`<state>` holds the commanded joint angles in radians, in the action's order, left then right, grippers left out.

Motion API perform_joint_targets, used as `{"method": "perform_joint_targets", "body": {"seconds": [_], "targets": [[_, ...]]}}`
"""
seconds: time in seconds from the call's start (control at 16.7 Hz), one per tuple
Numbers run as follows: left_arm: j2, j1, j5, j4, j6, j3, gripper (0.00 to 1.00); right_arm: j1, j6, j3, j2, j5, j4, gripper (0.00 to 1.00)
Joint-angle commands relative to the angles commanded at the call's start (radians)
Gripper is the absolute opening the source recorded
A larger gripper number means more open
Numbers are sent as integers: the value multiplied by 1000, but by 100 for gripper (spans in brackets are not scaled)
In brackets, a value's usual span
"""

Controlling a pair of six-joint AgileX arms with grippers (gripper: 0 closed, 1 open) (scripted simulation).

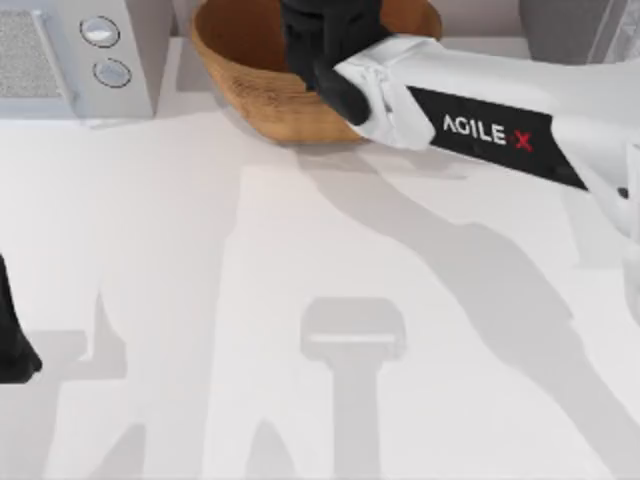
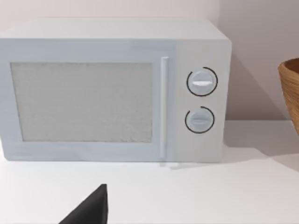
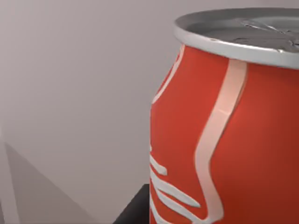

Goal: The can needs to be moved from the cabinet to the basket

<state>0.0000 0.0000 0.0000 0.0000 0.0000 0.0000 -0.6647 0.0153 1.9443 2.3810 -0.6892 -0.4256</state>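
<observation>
Delivery is the step in hand: my right gripper (image 1: 325, 45) hangs over the basket (image 1: 250, 80), the can (image 3: 224, 140) close before its wrist camera. Whether the fingers clamp it I cannot tell. Next comes lowering and letting go. Left gripper (image 1: 15, 350) sits parked at the tabletop's left edge.

Basket (image 1: 255, 85) right of microwave (image 1: 70, 55), at table's (image 1: 200, 300) rear

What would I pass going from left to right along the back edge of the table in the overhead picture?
White microwave with two round knobs → brown woven basket → the right arm's dark hand reaching over the basket → the grey cabinet in the right corner.
</observation>
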Motion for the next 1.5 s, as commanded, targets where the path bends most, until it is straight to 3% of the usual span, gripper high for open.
{"method": "perform_joint_targets", "body": {"seconds": [0.78,1.5], "targets": [[0,0,0,0,0,0,100,26,-2,132,96,25,35,0],[0,0,0,0,0,0,100,26,-2,132,96,25,35,90]]}}
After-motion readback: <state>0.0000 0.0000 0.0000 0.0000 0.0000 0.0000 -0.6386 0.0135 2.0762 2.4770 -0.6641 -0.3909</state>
